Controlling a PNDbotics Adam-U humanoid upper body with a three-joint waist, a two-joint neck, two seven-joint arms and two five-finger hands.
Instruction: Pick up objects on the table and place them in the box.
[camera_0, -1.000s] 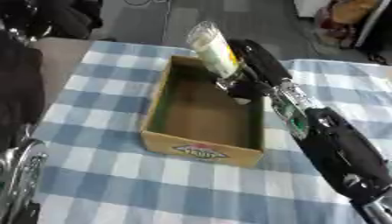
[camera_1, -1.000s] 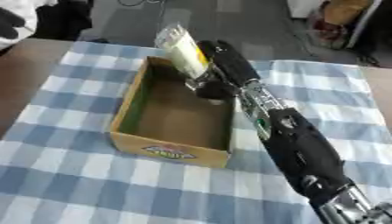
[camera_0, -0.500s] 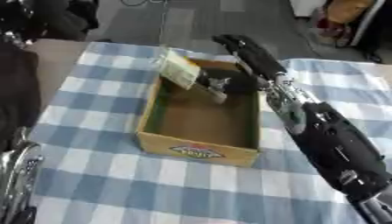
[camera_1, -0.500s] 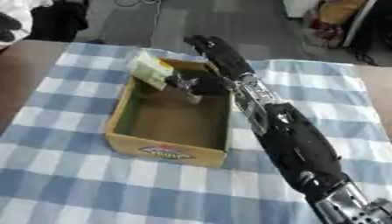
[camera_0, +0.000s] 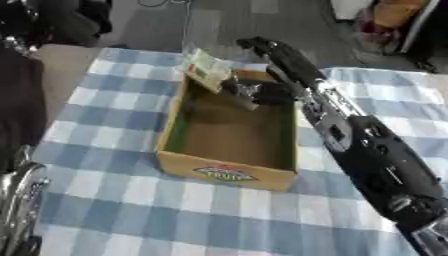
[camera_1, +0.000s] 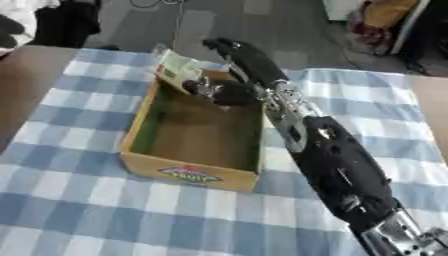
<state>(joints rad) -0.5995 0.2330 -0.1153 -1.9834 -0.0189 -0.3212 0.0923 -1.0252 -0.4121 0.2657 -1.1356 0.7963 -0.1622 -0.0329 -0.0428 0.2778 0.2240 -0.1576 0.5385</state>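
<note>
An open cardboard box (camera_0: 229, 173) stands on the blue-and-white checked cloth (camera_0: 131, 210), nothing lying on its floor. A clear bottle with a pale yellow-green label (camera_0: 205, 70) leans tilted on the box's far left corner, partly above the rim. My right hand (camera_0: 284, 62) hovers over the box's far end, open, fingers stretched past the far rim; its thumb (camera_0: 259, 92) is just right of the bottle, and I cannot tell whether they touch. My left hand (camera_0: 19, 200) rests idle at the lower left corner, fingers up.
My black right forearm (camera_0: 376, 165) runs along the box's right side. Bare brown tabletop (camera_1: 26, 85) shows left of the cloth. Dark things (camera_0: 52, 20) stand beyond the far left corner, and bags (camera_0: 394, 15) sit on the floor at upper right.
The right hand went from shut on the bottle above the box's far rim to open. The bottle swung left and down to lean on the far left corner.
</note>
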